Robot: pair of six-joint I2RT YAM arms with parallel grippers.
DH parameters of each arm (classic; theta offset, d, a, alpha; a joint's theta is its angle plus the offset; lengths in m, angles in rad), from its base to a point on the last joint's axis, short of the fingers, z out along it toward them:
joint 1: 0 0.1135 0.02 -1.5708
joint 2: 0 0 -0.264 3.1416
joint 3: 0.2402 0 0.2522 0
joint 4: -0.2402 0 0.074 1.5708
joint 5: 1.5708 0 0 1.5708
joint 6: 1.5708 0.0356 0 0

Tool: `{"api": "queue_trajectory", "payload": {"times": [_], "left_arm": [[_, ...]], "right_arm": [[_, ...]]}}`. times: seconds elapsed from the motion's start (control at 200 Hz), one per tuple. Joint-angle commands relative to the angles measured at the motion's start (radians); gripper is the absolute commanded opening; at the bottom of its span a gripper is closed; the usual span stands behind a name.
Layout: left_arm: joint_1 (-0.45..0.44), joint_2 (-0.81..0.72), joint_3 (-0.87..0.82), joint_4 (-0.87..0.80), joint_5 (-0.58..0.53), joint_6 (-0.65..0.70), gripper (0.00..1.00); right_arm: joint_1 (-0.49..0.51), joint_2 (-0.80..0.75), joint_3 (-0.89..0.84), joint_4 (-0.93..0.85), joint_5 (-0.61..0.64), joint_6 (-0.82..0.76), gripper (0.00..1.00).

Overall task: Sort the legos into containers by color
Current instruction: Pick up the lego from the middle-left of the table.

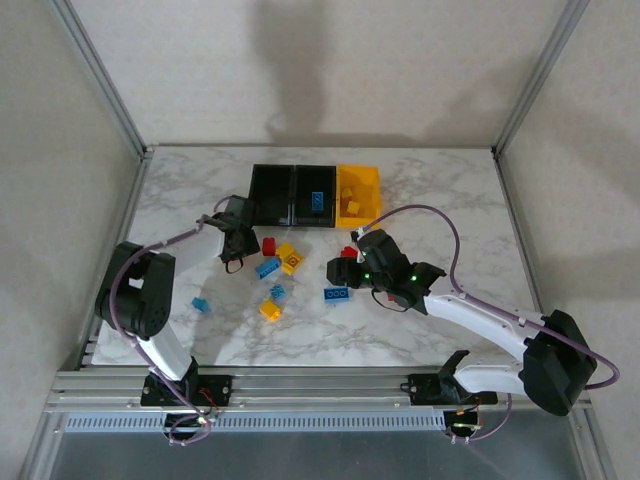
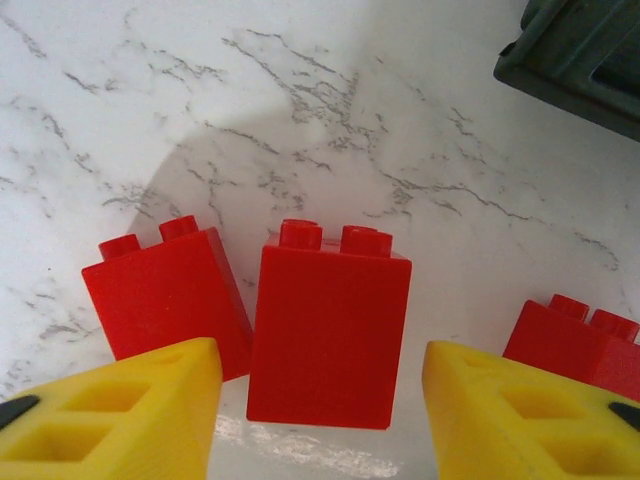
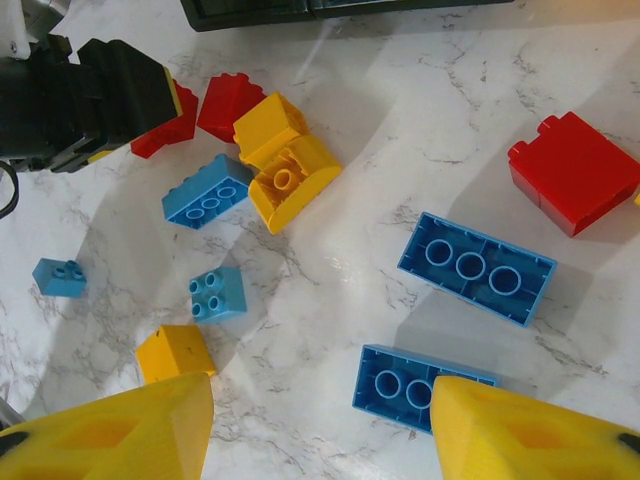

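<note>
Part of one blue brick [image 3: 395, 385] hides behind the right hand [image 3: 320, 432].

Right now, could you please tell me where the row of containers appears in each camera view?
Top external: the row of containers sits at the back centre of the table, two black and one yellow-orange.
Left wrist: a dark corner of it at the top right.
Right wrist: a dark strip along the top edge.
Shared landmark: the red bricks on the containers' near side.

Counter [image 2: 330, 90]: smooth, glossy, white marble pattern with grey veins. Legos [image 2: 328, 335]: hard plastic, smooth, slight sheen. Containers [image 1: 272, 195]: plastic.
</note>
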Motion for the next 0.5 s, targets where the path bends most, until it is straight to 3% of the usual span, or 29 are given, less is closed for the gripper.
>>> {"api": "queue_trajectory", "payload": {"times": [0.0,0.265,0.496], "left_arm": [[0.004,0.028,0.031,0.004,0.000,0.023,0.49],[0.004,0.019,0.024,-0.001,0.015,0.030,0.27],[0.002,-0.052,0.036,-0.039,0.017,0.030,0.21]], "right_arm": [[0.009,0.001,0.017,0.010,0.008,0.005,0.59],[0.009,-0.002,0.015,0.006,0.017,0.001,0.59],[0.009,-0.001,0.023,0.004,0.024,-0.006,0.59]]}}
